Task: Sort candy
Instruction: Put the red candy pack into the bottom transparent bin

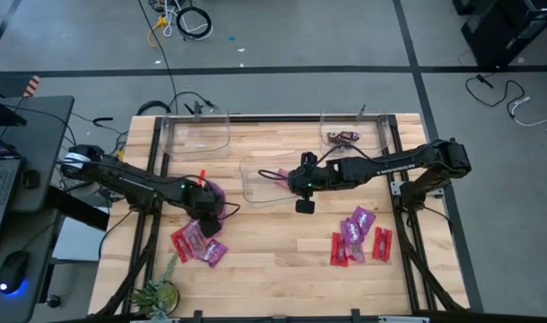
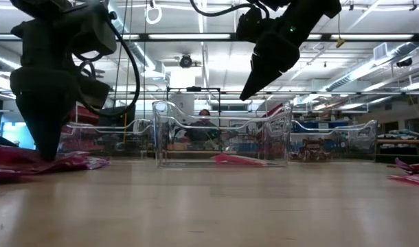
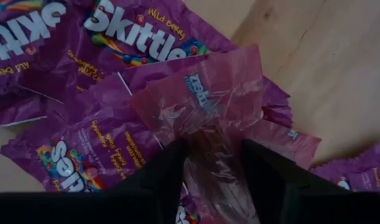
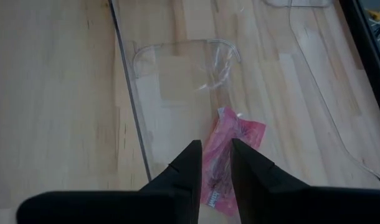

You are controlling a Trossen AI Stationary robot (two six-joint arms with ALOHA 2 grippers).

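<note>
A: Left wrist view shows the left gripper set down on the candy pile, its fingers spread on either side of a pink translucent packet. Purple Skittles packets lie under and around it. What could go wrong?

B: Two packets might be pinched together, since the wrappers overlap and are slick; a purple one could be dragged along into the wrong bin. The thin wrapper could also slide out if only its edge is caught.

A: And the right side?

B: The right gripper is held above the middle clear bin, fingers standing only narrowly apart, nothing visibly gripped. A pink packet is seen lying on the bin floor just beyond the fingertips. A bin wall could be clipped if the arm is swung low.

A: How are the arms posed?

B: In the high view the left arm is stretched from the table's left edge, wrist tipped down onto the left candy pile. The right arm is reached across from the right edge. Another pile of candy is left untouched on the right, and a dark packet rests in the far right bin.
</note>
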